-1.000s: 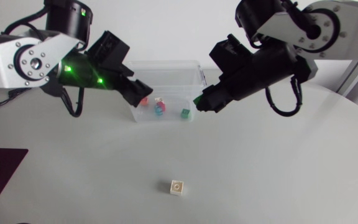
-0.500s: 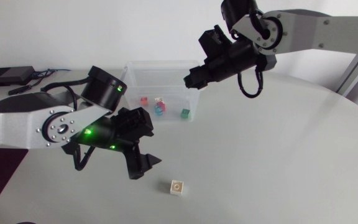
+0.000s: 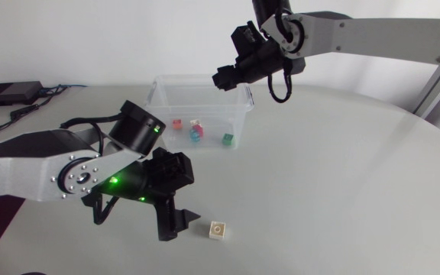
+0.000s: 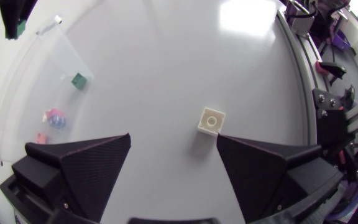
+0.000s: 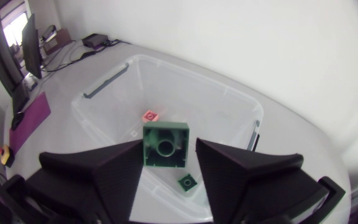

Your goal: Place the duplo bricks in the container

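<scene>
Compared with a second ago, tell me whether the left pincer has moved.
Yes: the left pincer swung away from the container, toward the table's near side, and now sits open beside the cream brick.

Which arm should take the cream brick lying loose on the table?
Left. Its open gripper hovers just short of the cream brick, which lies ahead of the fingers. The right gripper is occupied: it holds a green brick above the container.

Loose brick [image 3: 218, 230] sits before container [image 3: 189, 78] (bricks [image 3: 197, 131] inside), beside left tool [image 3: 180, 224]; held brick [image 5: 165, 145] in right tool [image 3: 221, 77] above.
</scene>
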### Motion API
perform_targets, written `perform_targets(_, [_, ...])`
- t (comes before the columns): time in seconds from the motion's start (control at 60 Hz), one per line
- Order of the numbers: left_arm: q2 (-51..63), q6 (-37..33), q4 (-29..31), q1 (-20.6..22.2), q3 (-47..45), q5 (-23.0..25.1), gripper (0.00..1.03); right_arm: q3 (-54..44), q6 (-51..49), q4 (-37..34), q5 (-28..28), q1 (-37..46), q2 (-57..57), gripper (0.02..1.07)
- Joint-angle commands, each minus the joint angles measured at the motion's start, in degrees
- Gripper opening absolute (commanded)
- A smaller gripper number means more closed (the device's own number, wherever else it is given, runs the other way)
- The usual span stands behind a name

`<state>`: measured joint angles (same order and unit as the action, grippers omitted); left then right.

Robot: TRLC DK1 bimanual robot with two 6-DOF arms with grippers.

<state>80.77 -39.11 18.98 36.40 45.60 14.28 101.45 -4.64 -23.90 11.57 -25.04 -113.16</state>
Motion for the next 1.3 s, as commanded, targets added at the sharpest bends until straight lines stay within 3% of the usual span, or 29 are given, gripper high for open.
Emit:
perform_targets(0.0, [0.1, -1.6, -0.3, 1.0, -1.1, -0.5, 0.96, 2.2, 1.1, 0.3, -1.3, -0.7, -2.3, 1.03])
perform_targets(0.183, [1.4, -2.3, -0.3, 3.2, -1.0, -1.9, 0.96, -3.9, 0.4, 0.9, -0.4, 1.6, 4.2, 1.03])
perform_targets(0.533, [7.8, -6.3, 0.3, 8.7, 0.2, -6.6, 0.91, -36.1, -6.7, 2.9, 9.3, 11.5, 32.5, 1.03])
perform_targets(0.783, [13.6, -9.0, 2.9, 10.4, 5.9, -8.7, 0.91, -55.3, -10.6, 2.7, 11.5, 13.7, 49.0, 1.03])
perform_targets(0.833, [15.1, -9.3, 3.4, 10.9, 7.6, -9.1, 0.87, -58.3, -11.0, 2.6, 11.6, 13.7, 51.6, 1.03])
perform_targets(0.967, [18.4, -10.1, 5.8, 11.6, 10.3, -9.6, 0.85, -62.6, -11.6, 2.0, 12.5, 13.7, 55.4, 1.03])
perform_targets(1.183, [22.9, -11.2, 9.8, 11.7, 14.9, -9.9, 0.66, -67.9, -11.8, 2.1, 13.3, 13.8, 59.3, 1.03])
perform_targets(1.283, [24.2, -11.3, 10.1, 12.2, 15.8, -9.9, 0.65, -68.4, -12.1, 2.0, 13.5, 14.0, 59.6, 1.03])
